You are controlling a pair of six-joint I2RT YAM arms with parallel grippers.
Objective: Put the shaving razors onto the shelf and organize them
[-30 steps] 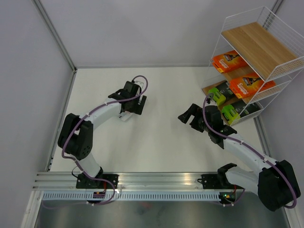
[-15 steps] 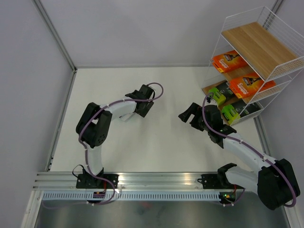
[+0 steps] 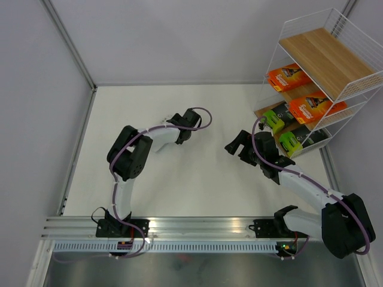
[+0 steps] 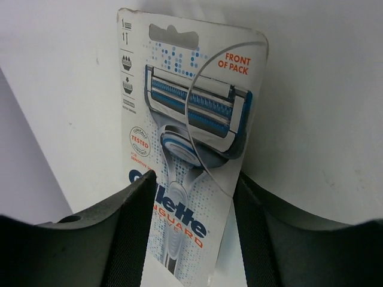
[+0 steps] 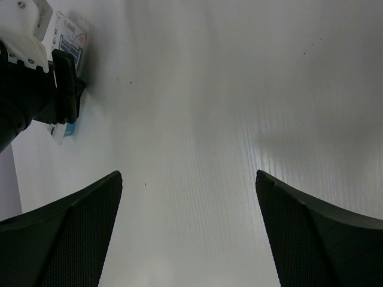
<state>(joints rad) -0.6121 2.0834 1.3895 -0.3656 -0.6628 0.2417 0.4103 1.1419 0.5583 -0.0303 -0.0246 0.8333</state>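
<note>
The Gillette pack [image 4: 191,137] is matt printed card under a glossy clear plastic blister. The shelf [image 3: 323,57] has smooth wooden boards in white wire. The table [image 5: 197,119] is matt white.

A white table [image 3: 197,185] fills the view — pale grey walls [image 3: 179,36] behind and beside it, a ribbed aluminium rail [image 3: 203,227] along its near edge.

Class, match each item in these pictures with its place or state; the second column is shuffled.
1 orange packs
2 black-and-lime packs
3 Gillette pack
4 right pincer

A between the fingers of the left pincer
B middle tier of the shelf
C open above the table
D bottom tier

Pairs: 1-B, 2-D, 3-A, 4-C
</note>
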